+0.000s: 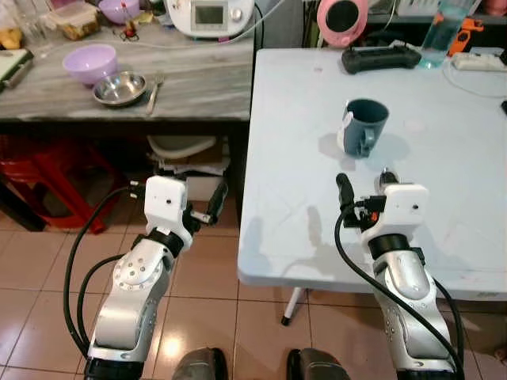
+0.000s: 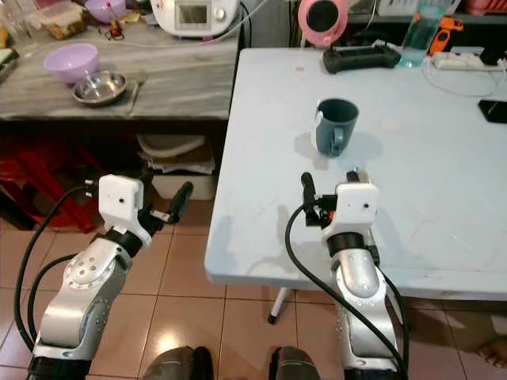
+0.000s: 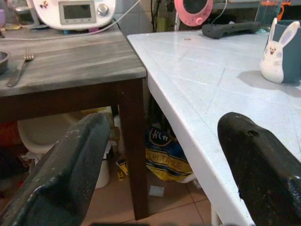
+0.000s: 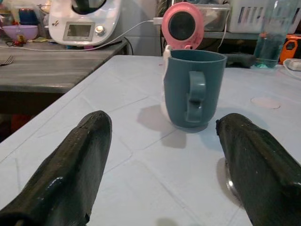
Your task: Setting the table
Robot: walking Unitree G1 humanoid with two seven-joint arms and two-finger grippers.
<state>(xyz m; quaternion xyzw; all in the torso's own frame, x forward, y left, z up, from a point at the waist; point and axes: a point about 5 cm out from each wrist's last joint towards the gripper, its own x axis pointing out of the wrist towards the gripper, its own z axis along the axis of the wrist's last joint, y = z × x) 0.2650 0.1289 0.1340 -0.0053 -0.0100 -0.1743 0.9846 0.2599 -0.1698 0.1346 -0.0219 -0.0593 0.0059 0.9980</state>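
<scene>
White table (image 1: pixel 444 214) w/ teal mug (image 1: pixel 364 127); grey counter (image 1: pixel 198 87) beside.

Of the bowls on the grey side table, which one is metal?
The steel bowl, at the table's front beside the fork. The two other bowls are lilac plastic: one just behind it, another farther back.

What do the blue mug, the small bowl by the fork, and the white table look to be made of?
Blue mug: likely glazed ceramic, thick walls, soft sheen. Small bowl: metal, probably stainless steel, mirror-like reflections. White table: apparently moulded plastic, matte, with rounded edges.
</scene>
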